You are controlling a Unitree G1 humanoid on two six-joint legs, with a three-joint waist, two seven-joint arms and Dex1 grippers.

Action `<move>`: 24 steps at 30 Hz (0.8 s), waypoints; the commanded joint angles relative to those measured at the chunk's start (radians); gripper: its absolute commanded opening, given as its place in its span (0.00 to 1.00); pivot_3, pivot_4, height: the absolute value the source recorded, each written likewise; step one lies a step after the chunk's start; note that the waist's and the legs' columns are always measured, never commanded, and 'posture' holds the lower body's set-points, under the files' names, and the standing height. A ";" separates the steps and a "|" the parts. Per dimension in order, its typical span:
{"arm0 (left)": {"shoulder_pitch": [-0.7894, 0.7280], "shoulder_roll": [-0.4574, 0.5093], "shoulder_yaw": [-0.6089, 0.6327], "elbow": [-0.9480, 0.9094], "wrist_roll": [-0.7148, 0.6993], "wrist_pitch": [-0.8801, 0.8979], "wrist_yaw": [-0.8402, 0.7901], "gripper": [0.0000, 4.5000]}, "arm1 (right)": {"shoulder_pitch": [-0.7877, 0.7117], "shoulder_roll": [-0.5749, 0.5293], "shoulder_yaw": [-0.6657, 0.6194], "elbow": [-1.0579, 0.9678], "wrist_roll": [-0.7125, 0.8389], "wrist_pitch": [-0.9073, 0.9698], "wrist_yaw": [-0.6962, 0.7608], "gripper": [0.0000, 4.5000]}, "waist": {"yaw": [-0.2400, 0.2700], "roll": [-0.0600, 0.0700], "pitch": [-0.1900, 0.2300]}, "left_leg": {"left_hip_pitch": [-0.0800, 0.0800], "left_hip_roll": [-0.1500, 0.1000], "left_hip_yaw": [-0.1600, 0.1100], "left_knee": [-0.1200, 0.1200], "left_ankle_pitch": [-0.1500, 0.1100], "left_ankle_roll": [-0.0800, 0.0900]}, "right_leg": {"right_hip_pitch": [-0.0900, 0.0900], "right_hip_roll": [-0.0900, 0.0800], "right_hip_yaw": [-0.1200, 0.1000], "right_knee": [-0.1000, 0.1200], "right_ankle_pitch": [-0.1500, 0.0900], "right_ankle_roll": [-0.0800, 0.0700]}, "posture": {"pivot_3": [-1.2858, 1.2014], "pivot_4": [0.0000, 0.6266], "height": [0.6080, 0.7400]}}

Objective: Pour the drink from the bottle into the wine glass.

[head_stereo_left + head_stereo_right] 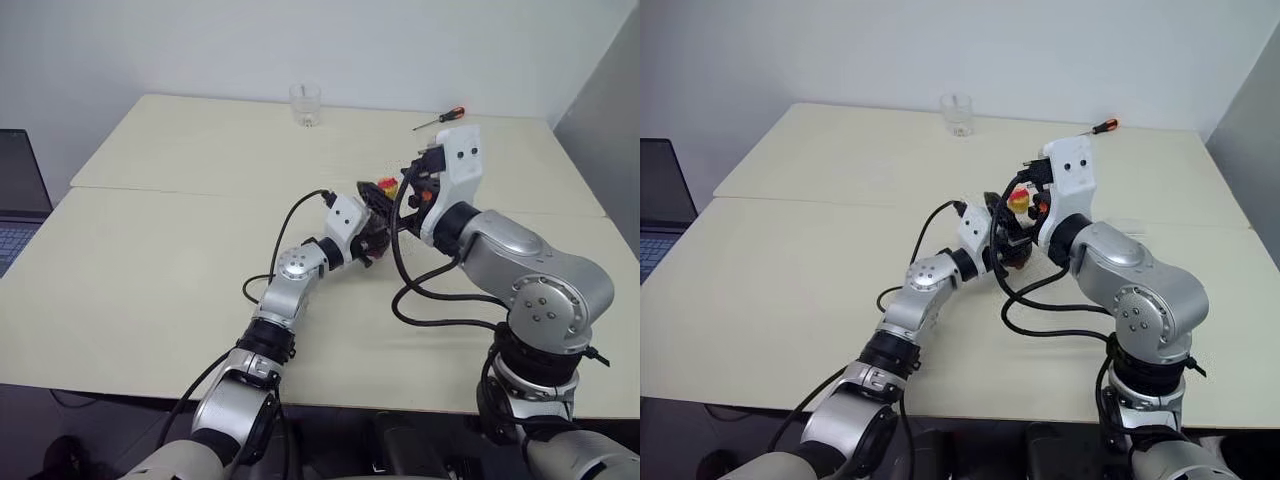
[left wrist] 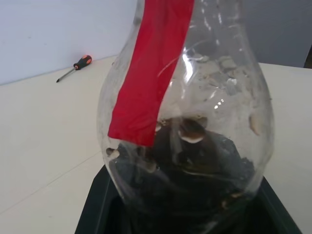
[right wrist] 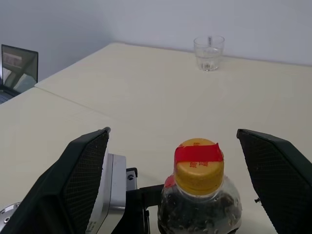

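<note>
**Bottle held over the middle of the table, mostly hidden from your head cameras**

From the head views you get very little of the bottle point(image 3: 199, 190): the two arms meet over the middle of the table point(image 1: 170, 230), and the white wrist housings and black cables cover almost all of it. You can pick out a spot of yellow cap point(image 1: 1019, 201) with red beside it, between the two wrists. The glass can be made out plainly at the far edge.

The left gripper point(image 1: 375, 232) is closed on the bottle's lower body. In the left wrist view the clear, rounded plastic wall sits right against the lens, seated between the black fingers, whose tips are hidden behind it. A strip of red tape point(image 2: 151, 73) runs down the shoulder of the bottle. Through the plastic you see the drink point(image 2: 195, 165), dark brown and foamy at its surface, with droplets clinging to the inside wall above it. Where the liquid ends at the base is hard to tell.

The right gripper point(image 3: 195, 190) stands wide open and holds nothing. Its two black fingers point(image 3: 83, 180), flat with a fine mesh texture on the inner faces, flank the capped bottle top on either side without touching it. The cap is ribbed yellow plastic with red tape across the crown.

At the far edge of the table the glass, a short clear tumbler point(image 1: 305, 103), stands upright, and well to its right lies a screwdriver point(image 1: 440, 118) with an orange and black handle. A laptop point(image 1: 20, 200) is cut off at the left edge.
</note>
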 commanded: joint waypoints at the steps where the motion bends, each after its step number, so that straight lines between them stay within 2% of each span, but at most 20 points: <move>1: -0.014 -0.012 -0.012 -0.073 -0.005 -0.004 0.004 0.33 | -0.033 0.015 -0.021 0.004 -0.028 -0.033 -0.028 1.00 | 0.000 0.000 0.000 | 0.000 0.000 -0.001 0.000 0.000 0.000 | 0.000 0.000 -0.001 0.000 0.000 0.000 | 0.52 0.24 1.00; 14: -0.005 -0.012 -0.032 -0.101 0.009 0.012 0.018 0.32 | -0.015 0.018 -0.013 0.000 -0.057 0.048 -0.031 1.00 | 0.000 0.000 0.000 | -0.001 -0.001 -0.009 0.000 0.000 0.000 | 0.001 0.000 -0.006 -0.001 0.000 0.000 | 0.52 0.24 1.00; 17: -0.001 -0.010 -0.035 -0.108 0.008 0.016 0.017 0.32 | -0.003 0.020 -0.011 -0.013 -0.068 0.065 -0.037 0.86 | 0.000 0.000 0.000 | -0.001 -0.001 -0.009 0.000 0.000 0.000 | 0.002 0.000 -0.006 -0.001 0.000 0.000 | 0.52 0.24 1.00; 24: -0.007 -0.005 -0.036 -0.104 0.006 0.024 0.015 0.32 | -0.001 0.029 -0.017 -0.033 -0.070 0.072 -0.040 0.33 | 0.000 0.000 0.000 | -0.002 -0.001 -0.010 -0.001 0.000 0.000 | 0.002 0.000 -0.006 -0.001 0.000 0.000 | 0.52 0.24 1.00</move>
